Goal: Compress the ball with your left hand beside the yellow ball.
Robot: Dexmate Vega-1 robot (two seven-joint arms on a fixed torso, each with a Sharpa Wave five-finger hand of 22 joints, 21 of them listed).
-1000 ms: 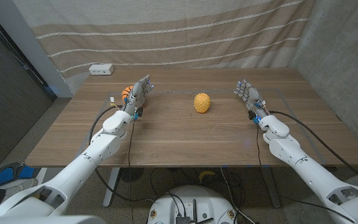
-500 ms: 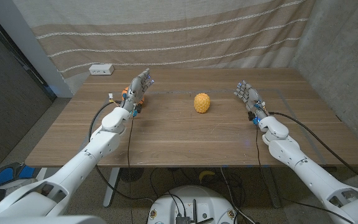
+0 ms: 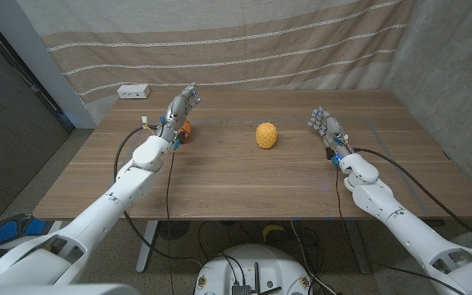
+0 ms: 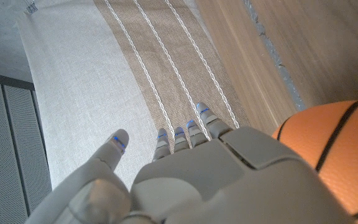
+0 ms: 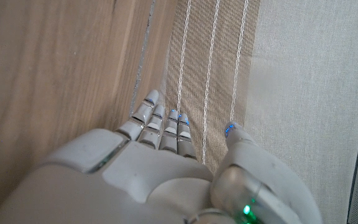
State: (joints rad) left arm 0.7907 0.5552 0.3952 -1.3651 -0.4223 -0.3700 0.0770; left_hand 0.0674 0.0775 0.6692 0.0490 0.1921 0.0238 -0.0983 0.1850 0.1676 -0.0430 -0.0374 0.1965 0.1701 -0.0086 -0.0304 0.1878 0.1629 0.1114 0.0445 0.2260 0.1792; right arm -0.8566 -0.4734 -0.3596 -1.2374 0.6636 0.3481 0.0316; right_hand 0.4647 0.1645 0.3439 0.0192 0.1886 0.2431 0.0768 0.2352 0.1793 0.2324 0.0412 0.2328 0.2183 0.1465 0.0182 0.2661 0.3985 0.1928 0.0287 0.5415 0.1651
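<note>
Wooden table point(image 3: 244, 176) before a striped curtain point(image 3: 220, 41); both hands, left point(image 3: 180, 111) and right point(image 3: 324, 124), spread, holding nothing

We see soft, even light on the table point(image 3: 244, 176), with no hard glare; the yellow ball point(image 3: 265, 135) throws only a faint shadow beside it. The corners of the head view are darker, and its edges bend a little. In the left wrist view the near hand point(image 4: 229, 180) and the orange ball point(image 4: 334, 155) look about as sharp as the curtain point(image 4: 86, 87) behind
</note>
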